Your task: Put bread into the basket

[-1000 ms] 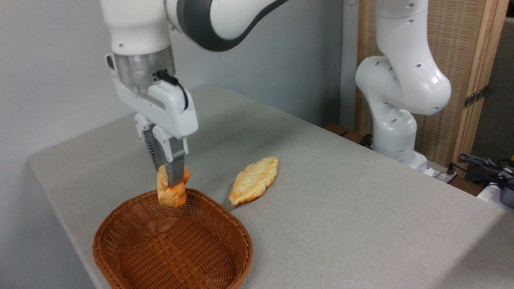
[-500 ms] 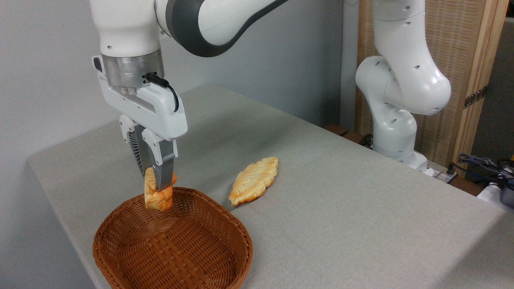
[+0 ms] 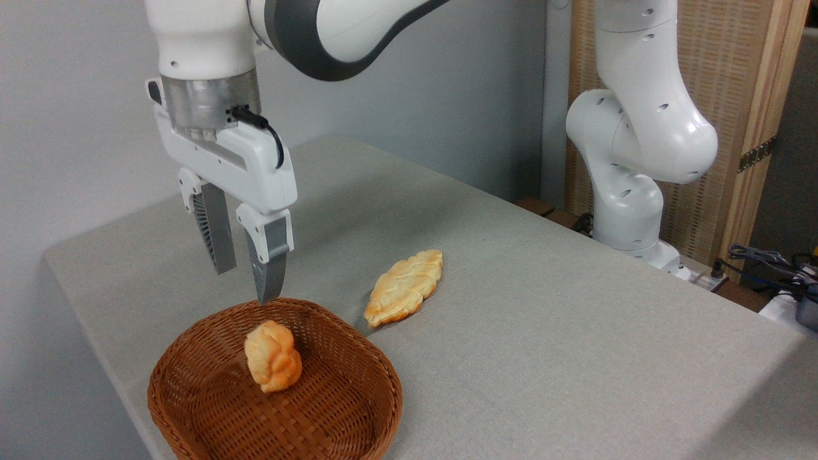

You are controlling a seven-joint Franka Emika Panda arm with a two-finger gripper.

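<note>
Near the worktop's (image 3: pixel 543 332) front left corner, the bread (image 3: pixel 273 364) lies inside the basket (image 3: pixel 192 409), resting on the woven floor toward the back half, tipped slightly on its side. Directly above the basket's rear rim hang the arm's fingers (image 3: pixel 243 265), spread well apart and holding nothing; the nearer, lower tip hovers just over the rim without touching it, and the bun sits clear below them. A flat, pale pastry (image 3: pixel 404 287) lies on the grey cloth just beside the basket, to its right and a little farther back, apart from the wicker. The white arm (image 3: pixel 345 32) sweeps in from the top of the frame, its base (image 3: pixel 629 211) standing beyond the worktop's far right edge in front of a woven wooden screen (image 3: pixel 728 76). Cables (image 3: pixel 767 262) trail at the far right. A plain grey wall (image 3: pixel 77 96) fills the background behind the worktop's left and back edges.
</note>
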